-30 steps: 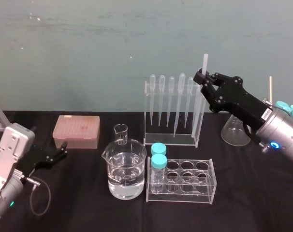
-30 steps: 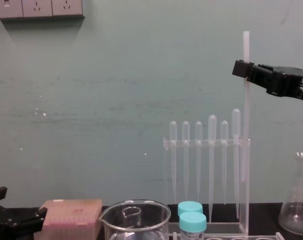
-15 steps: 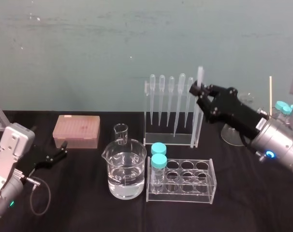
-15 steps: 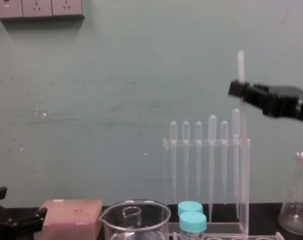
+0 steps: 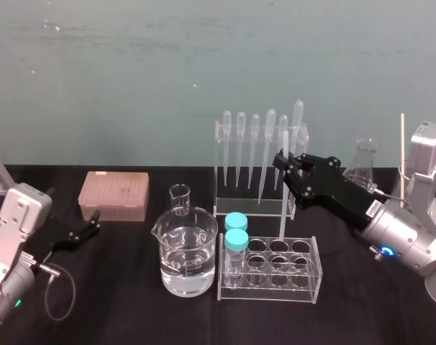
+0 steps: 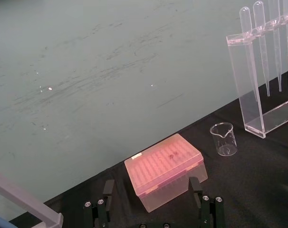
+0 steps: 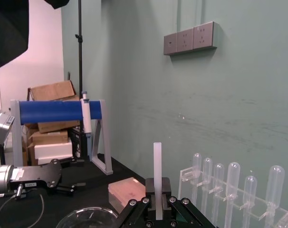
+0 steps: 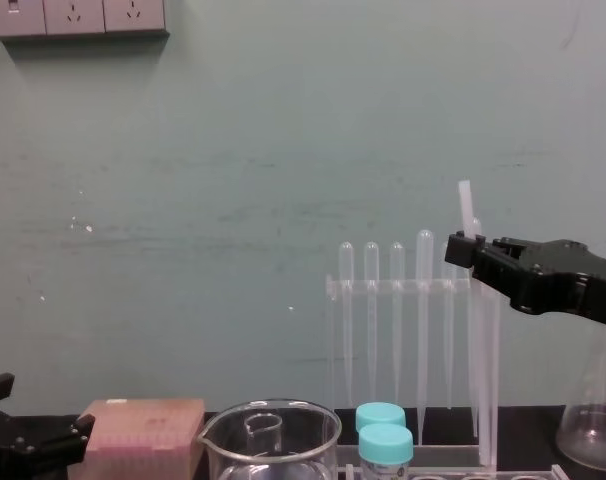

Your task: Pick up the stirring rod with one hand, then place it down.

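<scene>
Translucent white and very thin, the stirring rod [image 5: 282, 208] stands nearly upright toward the back of the black surface [image 5: 132, 316], right of its middle. It is pinched in the right gripper [image 5: 281, 164], whose narrow jaws are closed tight on it a little below its top end. A short stub pokes up above the jaws and the long remainder hangs below, just in front of the pipette rack [image 5: 236, 207]. Its lower end seems to come down at the back row of the clear test tube rack [image 5: 304, 284], though from here I can't say whether it sits in a well or just behind it. I'd judge the rod light and stiff, but smooth enough to slip or swivel in a flat pinch, and likely brittle if knocked against the racks. Gripped so high, the long free length can swing, so a hold nearer the middle would steady it for laying flat. The left gripper [image 5: 88, 226] rests near the left edge of the surface with its jaws spread apart and nothing in them, facing the pink tip box [image 5: 114, 194]. No brand or writing is readable: a small white label [image 5: 374, 208] on the right arm is too tiny to make out.
</scene>
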